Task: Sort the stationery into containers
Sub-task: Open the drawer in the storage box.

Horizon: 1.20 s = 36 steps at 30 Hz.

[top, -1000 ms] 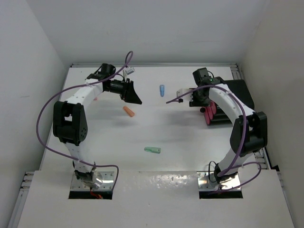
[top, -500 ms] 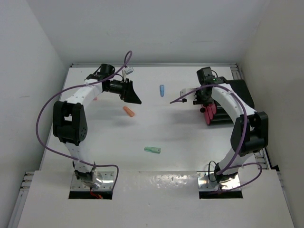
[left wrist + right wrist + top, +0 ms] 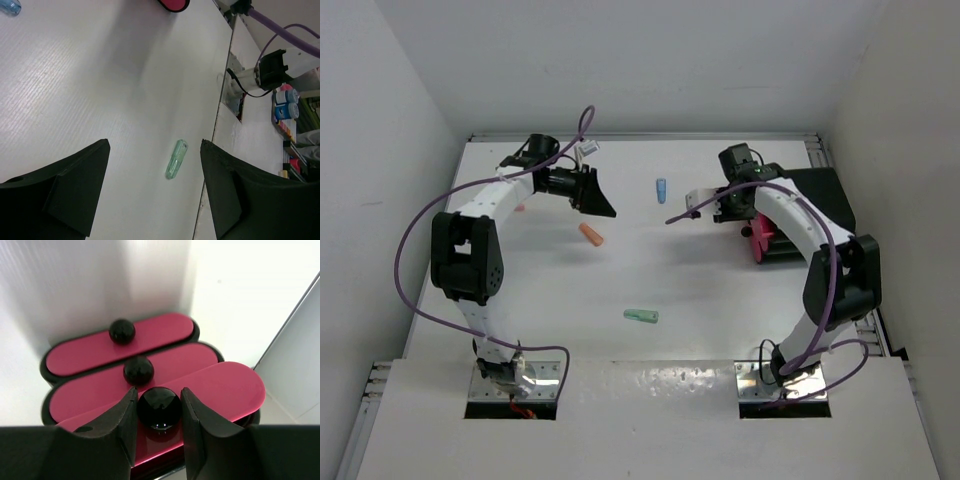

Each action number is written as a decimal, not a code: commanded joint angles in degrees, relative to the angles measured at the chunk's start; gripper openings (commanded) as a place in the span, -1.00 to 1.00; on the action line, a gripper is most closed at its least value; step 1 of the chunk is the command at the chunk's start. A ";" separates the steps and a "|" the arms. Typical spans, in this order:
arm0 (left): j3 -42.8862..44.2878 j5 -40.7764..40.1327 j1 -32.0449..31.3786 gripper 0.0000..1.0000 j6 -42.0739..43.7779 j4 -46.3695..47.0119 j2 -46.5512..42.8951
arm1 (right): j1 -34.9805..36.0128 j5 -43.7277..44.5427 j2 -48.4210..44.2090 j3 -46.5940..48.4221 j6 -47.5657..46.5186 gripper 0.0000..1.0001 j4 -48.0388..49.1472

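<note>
The drawer fronts (image 3: 215, 382) look like smooth, glossy magenta plastic, and the nearest knob (image 3: 159, 407) is shiny black and catches reflections. The fingers (image 3: 202, 440) of my right gripper (image 3: 159, 399) are matt black plastic. The white table (image 3: 75, 75) has a fine ribbed sheen. The mint piece (image 3: 176, 159) is translucent plastic.

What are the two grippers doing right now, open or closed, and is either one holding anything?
Left gripper: open, holding nothing.
Right gripper: closed on the black knob of the nearest red drawer.
</note>
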 commanded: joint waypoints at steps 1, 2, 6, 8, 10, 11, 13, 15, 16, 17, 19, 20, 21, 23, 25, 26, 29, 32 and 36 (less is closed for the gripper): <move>1.47 1.42 1.15 0.58 -0.36 1.53 -0.04 | 2.46 -2.40 -1.35 2.61 2.66 -0.97 0.01; 1.47 1.24 1.16 0.58 -0.54 1.62 -0.13 | 2.73 -2.40 -1.09 2.79 3.27 -0.97 -0.08; 0.77 -0.25 1.59 0.58 -2.99 4.06 -0.92 | 4.92 -2.49 -0.12 4.28 5.39 -0.97 -0.96; 0.50 -1.30 2.03 0.58 -6.07 5.13 -1.28 | 5.98 -2.66 0.41 4.99 6.61 -0.97 -1.49; 0.59 -2.53 2.56 0.58 -7.30 5.40 -1.28 | 6.51 -2.75 1.03 5.43 7.58 -0.97 -1.49; 0.59 -3.32 2.74 0.58 -7.83 5.74 -1.28 | 7.21 -2.92 1.37 5.69 8.02 -0.97 -1.49; 0.33 -4.82 3.17 0.59 -7.75 6.10 -1.63 | 7.74 -3.19 1.82 6.22 8.73 -0.97 -1.84; -0.55 -5.96 3.53 0.62 -10.90 8.03 -2.68 | 8.79 -3.36 2.61 6.83 9.78 -0.97 -2.02; -0.73 -6.49 3.53 0.66 -11.26 8.38 -3.03 | 9.15 -3.37 2.78 6.92 10.22 -0.97 -2.02; -0.90 -7.28 3.53 0.69 -11.35 9.17 -3.30 | 9.50 -3.37 3.05 7.10 10.31 -0.97 -2.02; -0.91 -8.16 3.70 0.99 -11.70 9.44 -4.00 | 10.02 -3.10 3.57 7.10 10.57 -0.95 -2.02; -0.82 -8.86 3.62 1.00 -11.79 9.53 -4.18 | 10.20 -2.93 3.66 7.10 10.66 -0.92 -2.02; -0.82 -9.04 3.88 1.00 -11.79 9.53 -4.35 | 10.29 -2.14 4.27 7.27 10.66 -0.79 -2.19; -0.55 -9.31 3.97 1.00 -11.70 9.18 -4.35 | 10.29 -1.52 4.72 7.27 10.75 -0.58 -2.72; -0.55 -9.39 4.32 1.00 -11.52 8.91 -4.18 | 9.94 -0.90 4.81 6.58 10.93 -0.31 -2.72; -0.64 -9.57 4.41 1.00 -11.52 8.91 -4.09 | 9.94 -0.73 4.72 6.31 11.01 -0.24 -2.63; -1.25 -10.44 5.02 1.00 -12.66 9.70 -4.26 | 9.85 -0.55 4.10 5.43 11.54 0.02 -2.19; -2.05 -11.85 5.72 1.00 -15.12 11.81 -4.27 | 9.85 -1.08 3.58 5.43 12.42 0.12 -1.84; -1.08 -14.13 6.60 1.00 -13.73 11.11 -4.09 | 10.20 -1.69 3.49 7.35 14.88 0.15 -3.59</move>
